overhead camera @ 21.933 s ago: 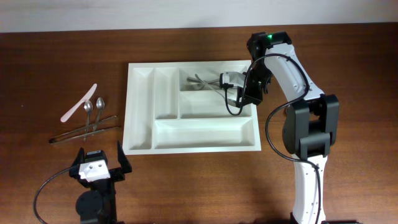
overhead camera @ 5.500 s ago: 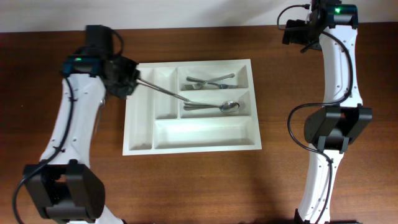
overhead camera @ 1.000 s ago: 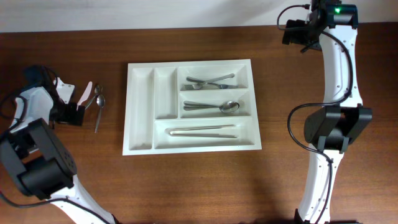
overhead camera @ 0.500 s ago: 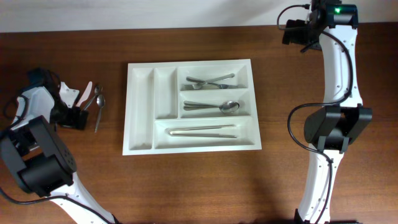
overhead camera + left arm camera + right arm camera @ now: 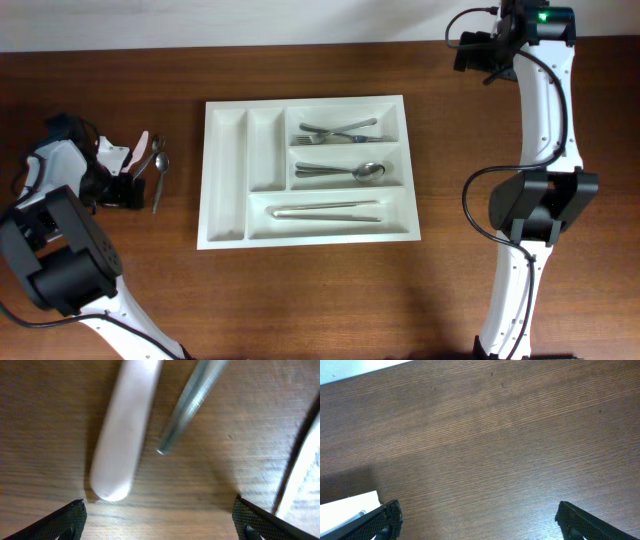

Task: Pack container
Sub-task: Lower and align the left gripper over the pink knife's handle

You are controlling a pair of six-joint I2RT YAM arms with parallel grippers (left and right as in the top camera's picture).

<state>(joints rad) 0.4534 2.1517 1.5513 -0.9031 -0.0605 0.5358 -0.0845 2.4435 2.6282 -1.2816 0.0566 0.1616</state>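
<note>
Above pale handle [image 5: 125, 430]: left gripper [image 5: 160, 516] spread wide.

You had a dark wooden table [image 5: 320, 300] carrying the white cutlery tray [image 5: 226, 175]. Left of the tray, not touching it, lay a pale pink utensil [image 5: 143, 145] and a metal spoon [image 5: 160, 164] side by side.

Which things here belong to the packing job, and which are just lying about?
Job: tray holding forks, spoon, tongs; loose spoon and pink utensil left of it; open left gripper above them.
Idle: table; open right gripper over bare wood.
</note>
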